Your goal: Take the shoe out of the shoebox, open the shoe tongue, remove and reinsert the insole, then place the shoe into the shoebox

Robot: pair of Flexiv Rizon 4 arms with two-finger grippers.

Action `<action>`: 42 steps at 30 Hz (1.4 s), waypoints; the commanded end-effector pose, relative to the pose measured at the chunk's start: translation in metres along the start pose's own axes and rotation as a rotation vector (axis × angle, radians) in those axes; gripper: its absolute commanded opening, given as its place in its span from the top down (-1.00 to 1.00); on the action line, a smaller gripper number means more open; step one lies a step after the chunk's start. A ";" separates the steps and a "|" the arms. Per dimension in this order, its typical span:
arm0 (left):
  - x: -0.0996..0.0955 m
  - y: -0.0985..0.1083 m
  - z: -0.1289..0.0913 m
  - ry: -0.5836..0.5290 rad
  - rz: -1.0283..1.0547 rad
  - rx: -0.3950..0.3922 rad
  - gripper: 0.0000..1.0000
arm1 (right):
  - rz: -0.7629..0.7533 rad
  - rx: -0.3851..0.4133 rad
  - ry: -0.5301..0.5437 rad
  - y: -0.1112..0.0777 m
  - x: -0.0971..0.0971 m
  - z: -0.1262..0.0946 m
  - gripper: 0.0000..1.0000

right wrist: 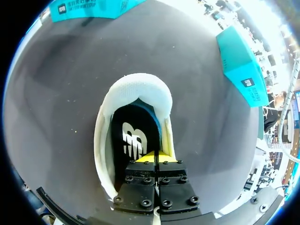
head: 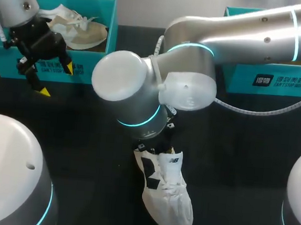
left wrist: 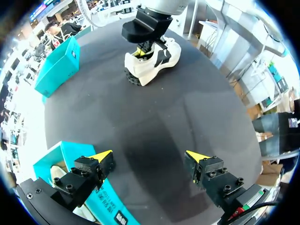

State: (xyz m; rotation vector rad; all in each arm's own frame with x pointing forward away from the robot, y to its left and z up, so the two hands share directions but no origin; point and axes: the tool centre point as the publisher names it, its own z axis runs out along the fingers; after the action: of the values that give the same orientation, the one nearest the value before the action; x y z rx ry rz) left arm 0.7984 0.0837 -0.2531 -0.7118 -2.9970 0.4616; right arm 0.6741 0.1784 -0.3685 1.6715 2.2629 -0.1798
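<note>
Head view: white shoe [head: 166, 198] is seen standing on the black tabletop [head: 85, 133], centre-near, sole down. The heel end is tucked under the right arm's wrist and the toe is pointed to the near edge. The right arm is brought in from the far right and set directly above the shoe's opening.

Right wrist view: right pincer [right wrist: 157, 157] is lowered into the shoe mouth with its yellow tips pressed together. Its fingers are closed over the black insole [right wrist: 131, 136]. Whether anything is pinched between them cannot be told.

Shoe appearance: white mesh upper, padded white collar, black side panels, thick white sole. The insole is black with a white logo, and a blue edge is seen at the heel.

Left pincer [head: 56, 79] is held far left, well apart from the white shoe. Its fingers are spread wide with nothing between them. It is placed just in front of the left shoebox [head: 93, 68].

That teal box is noted to hold a beige shoe [head: 86, 33]. A right shoebox [head: 279, 81], also teal, is seen far right, behind the right arm.
</note>
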 end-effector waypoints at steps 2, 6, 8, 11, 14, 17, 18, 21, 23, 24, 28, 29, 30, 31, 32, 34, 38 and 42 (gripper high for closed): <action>0.001 0.000 -0.001 0.000 0.000 -0.003 -1.00 | -0.012 0.020 0.019 0.006 0.003 0.015 1.00; 0.001 0.000 -0.001 0.000 0.000 -0.003 -1.00 | -0.020 0.023 0.039 0.009 0.006 0.014 1.00; 0.001 0.000 -0.001 0.000 0.000 -0.003 -1.00 | -0.026 0.017 0.006 0.008 0.004 0.000 1.00; 0.001 0.000 -0.001 0.000 0.000 -0.003 -1.00 | -0.038 0.015 -0.054 0.007 0.003 -0.018 1.00; 0.001 0.000 -0.001 0.000 0.000 -0.003 -1.00 | -0.065 0.019 -0.079 0.008 0.001 -0.022 1.00; 0.001 0.000 -0.001 0.000 0.000 -0.003 -1.00 | -0.072 0.019 -0.079 0.009 0.001 -0.017 1.00; 0.001 0.000 -0.001 0.000 0.000 -0.003 -1.00 | -0.071 0.020 -0.075 0.008 0.001 -0.012 1.00; 0.001 0.000 -0.001 0.000 0.000 -0.003 -1.00 | -0.074 0.041 -0.057 0.008 0.003 0.000 1.00; 0.001 0.000 -0.001 0.000 0.000 -0.003 -1.00 | -0.075 0.041 -0.047 0.008 0.003 0.008 1.00; 0.001 0.000 -0.001 0.000 0.000 -0.003 -1.00 | -0.072 0.049 -0.047 0.007 0.003 0.011 1.00; 0.001 0.000 -0.001 0.000 0.000 -0.003 -1.00 | -0.073 0.087 -0.051 0.007 0.002 0.025 1.00; 0.001 0.000 -0.001 0.000 0.000 -0.003 -1.00 | -0.073 0.098 -0.055 0.006 0.002 0.028 1.00; 0.001 0.000 -0.001 0.000 0.000 -0.003 -1.00 | -0.075 0.106 -0.060 0.006 0.002 0.031 1.00; 0.001 0.000 -0.001 0.000 0.000 -0.003 -1.00 | -0.072 0.104 -0.056 0.006 0.001 0.034 1.00; 0.001 0.000 -0.001 0.000 0.000 -0.003 -1.00 | -0.068 0.109 -0.048 0.005 0.000 0.038 1.00; 0.001 0.000 -0.001 0.000 0.000 -0.003 -1.00 | -0.070 0.118 -0.025 0.006 0.000 0.043 1.00; 0.001 0.000 -0.001 0.000 0.000 -0.003 -1.00 | -0.101 0.103 0.032 0.010 0.009 0.046 1.00; 0.001 0.000 -0.001 0.000 0.000 -0.003 -1.00 | -0.108 0.088 0.069 0.011 0.018 0.037 1.00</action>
State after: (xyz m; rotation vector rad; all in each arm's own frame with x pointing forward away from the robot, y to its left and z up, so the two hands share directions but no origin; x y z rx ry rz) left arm 0.7984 0.0838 -0.2526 -0.7116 -2.9968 0.4611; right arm 0.6868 0.1898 -0.3977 1.6126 2.4179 -0.2819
